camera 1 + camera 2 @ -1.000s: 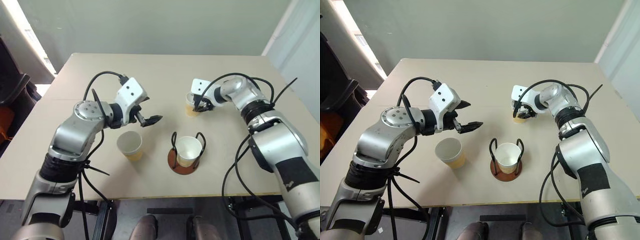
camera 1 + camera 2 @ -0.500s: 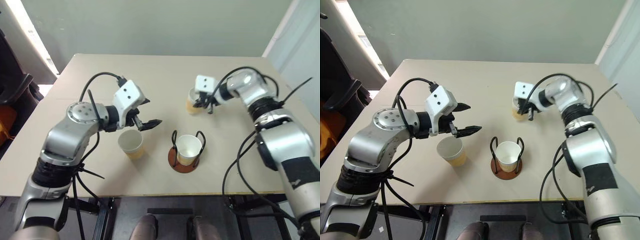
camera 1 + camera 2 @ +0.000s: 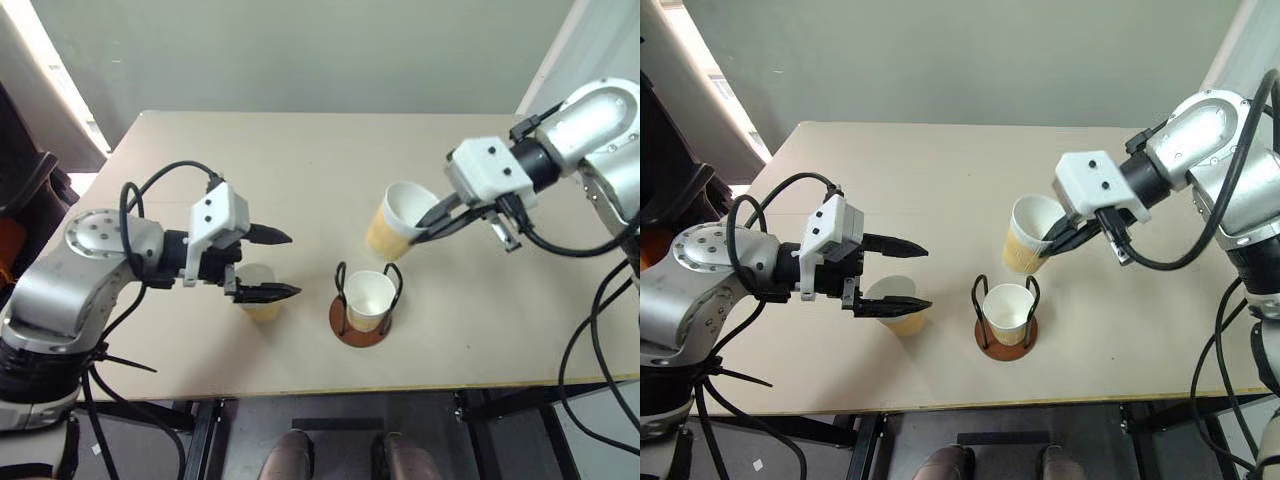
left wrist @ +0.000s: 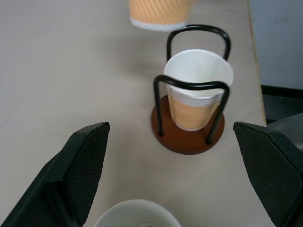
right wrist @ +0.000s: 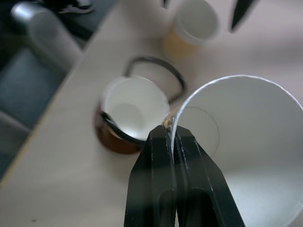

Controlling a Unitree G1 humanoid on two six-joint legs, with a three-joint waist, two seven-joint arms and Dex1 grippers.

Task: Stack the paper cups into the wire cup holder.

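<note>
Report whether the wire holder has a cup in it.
Yes: one paper cup stands upright between the wire cup holder loops, empty inside.

A pale beige worktop (image 3: 300, 160) stands before a grey-green wall (image 3: 300, 50), with a dark seat-like shape (image 3: 25, 185) and something orange (image 3: 8, 245) beside it.

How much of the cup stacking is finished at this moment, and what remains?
Done: one paper cup already sits in the wire cup holder. In hand: the right gripper pinches the rim of a second cup, held tilted in the air beside and above the holder. Left: a third cup stands on the table, under the open left gripper.
</note>
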